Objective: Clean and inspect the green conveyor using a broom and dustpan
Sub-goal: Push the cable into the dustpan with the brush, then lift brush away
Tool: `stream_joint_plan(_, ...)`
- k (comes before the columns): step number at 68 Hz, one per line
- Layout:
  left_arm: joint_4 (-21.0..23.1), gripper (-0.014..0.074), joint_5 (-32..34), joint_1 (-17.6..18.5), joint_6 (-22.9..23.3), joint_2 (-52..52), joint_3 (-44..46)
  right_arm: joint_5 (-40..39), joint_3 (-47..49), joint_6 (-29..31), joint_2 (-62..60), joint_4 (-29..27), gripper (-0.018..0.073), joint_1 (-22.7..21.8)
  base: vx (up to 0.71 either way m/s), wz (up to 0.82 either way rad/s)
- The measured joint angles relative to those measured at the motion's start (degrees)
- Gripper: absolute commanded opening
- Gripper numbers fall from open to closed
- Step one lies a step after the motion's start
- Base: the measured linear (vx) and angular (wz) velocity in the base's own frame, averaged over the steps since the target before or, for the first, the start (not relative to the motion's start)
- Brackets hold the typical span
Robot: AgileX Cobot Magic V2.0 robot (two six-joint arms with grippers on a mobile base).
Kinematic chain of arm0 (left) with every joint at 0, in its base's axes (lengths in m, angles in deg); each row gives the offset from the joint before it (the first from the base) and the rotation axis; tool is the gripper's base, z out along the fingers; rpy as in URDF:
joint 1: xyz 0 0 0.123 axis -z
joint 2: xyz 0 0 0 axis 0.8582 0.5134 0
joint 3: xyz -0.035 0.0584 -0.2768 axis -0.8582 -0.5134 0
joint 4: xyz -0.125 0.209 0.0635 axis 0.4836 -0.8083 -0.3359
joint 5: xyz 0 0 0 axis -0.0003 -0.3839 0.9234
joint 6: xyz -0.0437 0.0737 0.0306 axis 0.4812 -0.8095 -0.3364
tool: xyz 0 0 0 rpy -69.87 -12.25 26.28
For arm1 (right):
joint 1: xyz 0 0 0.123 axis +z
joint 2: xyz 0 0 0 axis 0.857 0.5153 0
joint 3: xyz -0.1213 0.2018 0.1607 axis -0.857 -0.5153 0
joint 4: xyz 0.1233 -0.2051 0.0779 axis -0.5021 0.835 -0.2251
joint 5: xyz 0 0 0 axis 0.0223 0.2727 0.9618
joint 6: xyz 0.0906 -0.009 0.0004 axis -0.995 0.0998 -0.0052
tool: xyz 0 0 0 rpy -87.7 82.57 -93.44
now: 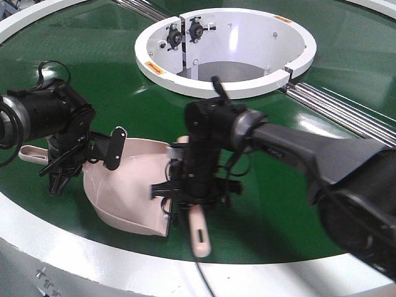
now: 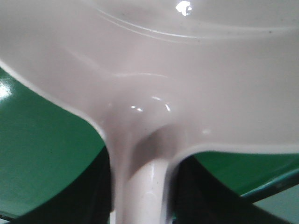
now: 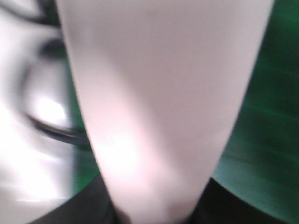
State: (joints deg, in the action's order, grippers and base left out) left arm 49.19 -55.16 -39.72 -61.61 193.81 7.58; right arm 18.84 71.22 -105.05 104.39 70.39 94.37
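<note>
The dustpan [image 1: 133, 189] sits low on the green conveyor [image 1: 111, 74], near the belt's front edge and just inside the white outer rim [image 1: 74, 247]. Its handle runs out toward the belt's left edge, and its mouth opens to the right. The left arm [image 1: 37, 114] reaches in from that side. In the left wrist view the handle passes down between two dark shapes, so the left jaws look clenched on it. That hold probably keeps the lip down at the belt and steady, so dirt can be pushed in.

The broom [image 1: 199, 238] lies right at the pan's mouth, with the slotted end of its handle pointing at the front rim. The right arm [image 1: 297, 148] comes across from the right edge, and the right jaws appear clamped around the broom's body. The bristles are hidden behind them. I judge this to be a sweeping-in stroke, brush working toward the scoop.

The white collar [image 1: 247, 86] at the middle carries small orange stickers [image 1: 150, 64], but their print is too small to read. No brand shows on the pan or the broom.
</note>
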Motion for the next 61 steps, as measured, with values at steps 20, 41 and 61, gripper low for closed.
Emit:
stream_joint_plan(20,-0.54,-0.0006,-0.86,-0.08,-0.03,0.06,0.0,-2.16,11.21,3.95,4.38,-9.59,-0.0003,3.81,0.0,0.0)
stream_joint_plan(41,-0.43,-0.0006,-1.01,-0.1,0.02,0.06,0.0,-2.0,12.63,5.75,0.06,-7.23,-0.0003,2.89,0.0,0.0)
stream_joint_plan(61,-0.43,-0.0006,-1.01,-0.06,0.02,0.06,0.0,-1.83,11.95,7.43,-8.09,-3.1,-0.0001,-2.75,0.0,0.0)
